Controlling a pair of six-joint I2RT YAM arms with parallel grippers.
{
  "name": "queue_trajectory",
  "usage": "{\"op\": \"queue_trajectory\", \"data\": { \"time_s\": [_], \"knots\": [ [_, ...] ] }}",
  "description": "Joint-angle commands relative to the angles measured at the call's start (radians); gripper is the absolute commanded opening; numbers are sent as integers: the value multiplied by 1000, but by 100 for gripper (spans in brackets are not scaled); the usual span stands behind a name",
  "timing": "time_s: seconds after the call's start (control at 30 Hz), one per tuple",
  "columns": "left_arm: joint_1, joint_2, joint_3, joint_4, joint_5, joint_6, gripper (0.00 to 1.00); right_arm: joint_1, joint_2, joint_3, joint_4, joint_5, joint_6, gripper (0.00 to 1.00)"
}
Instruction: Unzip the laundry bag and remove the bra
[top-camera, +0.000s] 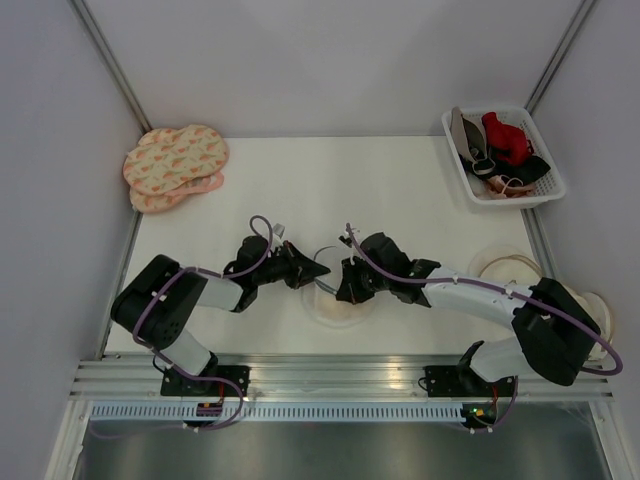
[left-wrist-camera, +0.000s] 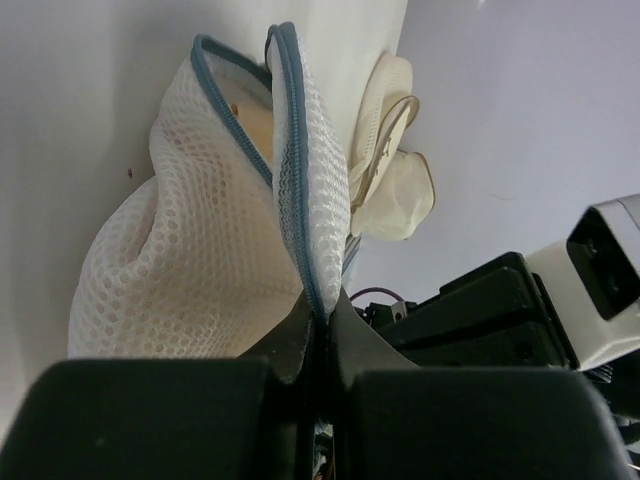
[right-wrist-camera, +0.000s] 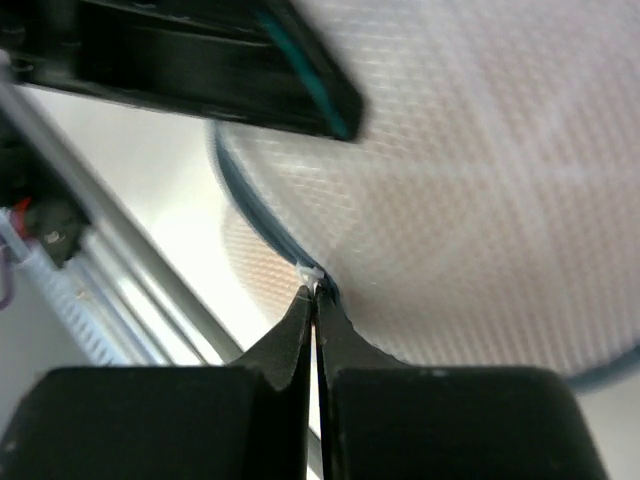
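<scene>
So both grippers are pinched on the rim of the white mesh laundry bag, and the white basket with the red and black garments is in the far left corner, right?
Not quite. The top view shows the white basket in the far right corner, not the left. The left gripper and right gripper do pinch the laundry bag at its rim.

The black-and-white left arm (top-camera: 190, 295) reaches in low from the near left, and the matching right arm (top-camera: 480, 292) from the near right. The left gripper (left-wrist-camera: 322, 312) has its fingers pressed together on the rim of the round white mesh laundry bag (left-wrist-camera: 190, 270). The right gripper (right-wrist-camera: 314, 296) is closed on that rim too.
</scene>
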Motion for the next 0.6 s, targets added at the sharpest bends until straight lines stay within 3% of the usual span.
{"op": "queue_trajectory", "data": {
  "time_s": [0.0,0.23,0.43,0.47,0.5,0.53,0.57],
  "knots": [
    [19,-11,55,-30,20,45,2,-2,18,52,-322,332,-24,0],
    [27,2,199,-264,51,209,2,-15,3,94,-468,810,158,0],
    [66,75,423,-524,68,436,6,-25,-28,112,-442,871,176,0],
    [71,84,467,-539,55,469,12,-25,-28,114,-424,860,171,0],
    [79,93,483,-541,58,483,26,-26,-28,112,-410,846,168,0],
    [82,95,500,-553,57,496,60,-28,-28,111,-399,829,163,1],
    [83,95,530,-580,31,512,74,-28,-30,108,-366,785,156,0]
  ]
}}
